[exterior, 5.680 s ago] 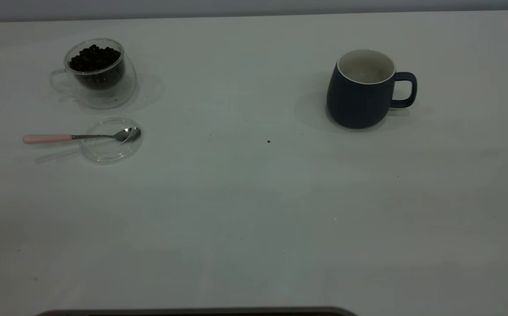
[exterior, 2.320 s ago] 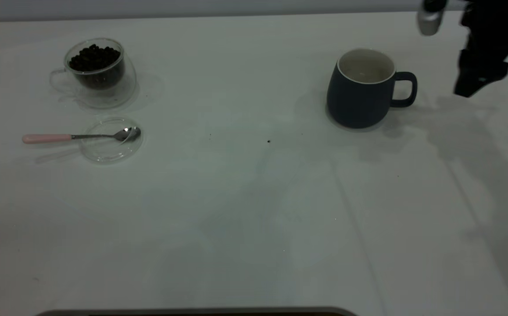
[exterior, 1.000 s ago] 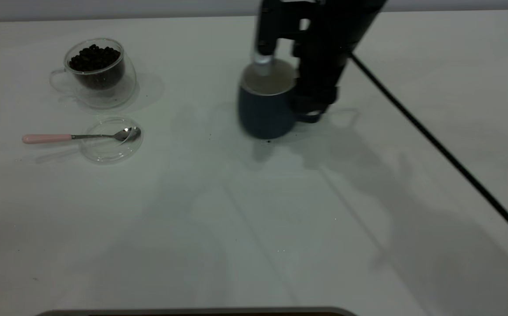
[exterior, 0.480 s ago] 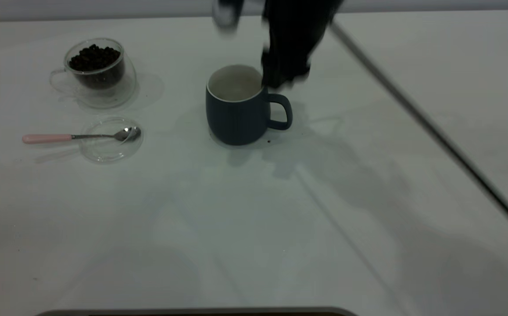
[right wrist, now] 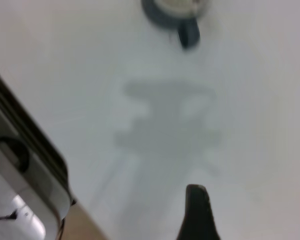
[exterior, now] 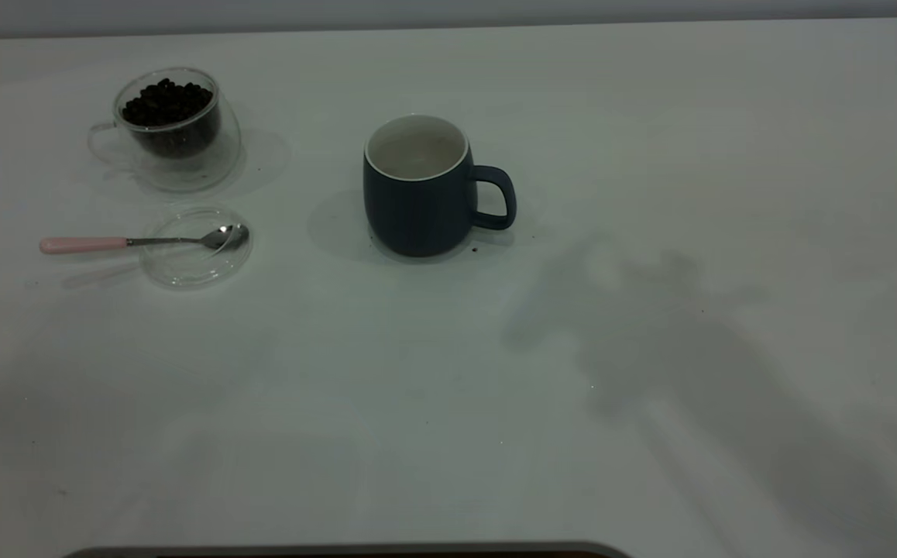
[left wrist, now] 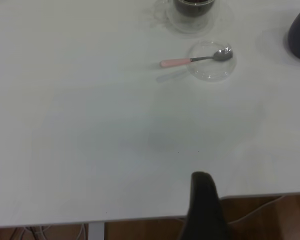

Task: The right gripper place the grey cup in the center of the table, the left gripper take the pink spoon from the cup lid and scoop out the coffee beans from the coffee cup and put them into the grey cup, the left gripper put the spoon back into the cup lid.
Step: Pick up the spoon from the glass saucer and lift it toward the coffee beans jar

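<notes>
Reaching for the pink spoon point(exterior: 119, 242) is my next job, I reckon, since the grey cup point(exterior: 417, 190) already stands upright around mid-table point(exterior: 448, 403) with nothing holding it. The spoon's shiny bowl rests in the cup lid point(exterior: 197, 267) and the pale pink handle pokes out over the rim, so I'd grab the handle from above, well clear of the glass, and lift straight so the lid doesn't skid. The coffee cup point(exterior: 177, 136), just behind the lid, is heaped with dark coffee beans point(exterior: 166, 101). My left gripper point(left wrist: 204, 210) hangs back by the table edge, and honestly I can't tell if either jaw pair is spread or closed. The right gripper point(right wrist: 197, 212) hovers high, away from the cup.
</notes>
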You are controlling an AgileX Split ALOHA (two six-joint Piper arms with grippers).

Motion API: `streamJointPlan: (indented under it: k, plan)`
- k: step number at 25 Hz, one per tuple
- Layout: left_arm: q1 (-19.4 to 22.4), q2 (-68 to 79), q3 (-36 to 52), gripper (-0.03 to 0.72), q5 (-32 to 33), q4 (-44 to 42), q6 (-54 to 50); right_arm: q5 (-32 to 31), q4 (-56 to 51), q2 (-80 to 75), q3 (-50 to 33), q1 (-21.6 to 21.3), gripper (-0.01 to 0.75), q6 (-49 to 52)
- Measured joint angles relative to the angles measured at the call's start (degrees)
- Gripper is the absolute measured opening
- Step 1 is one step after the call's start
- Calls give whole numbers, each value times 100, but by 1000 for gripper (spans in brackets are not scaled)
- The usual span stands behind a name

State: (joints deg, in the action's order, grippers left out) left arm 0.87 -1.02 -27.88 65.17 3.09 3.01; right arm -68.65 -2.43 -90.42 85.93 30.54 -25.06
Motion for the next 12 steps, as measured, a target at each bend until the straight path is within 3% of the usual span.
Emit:
streamJointPlan:
  k: [5,12]
  plan:
    - [0,0,0,588,0,0,-5,-175,53,999,-503,0,590,211]
    - [0,0,0,588,0,0,-5,-214,60,2764,-2191,0,590,763]
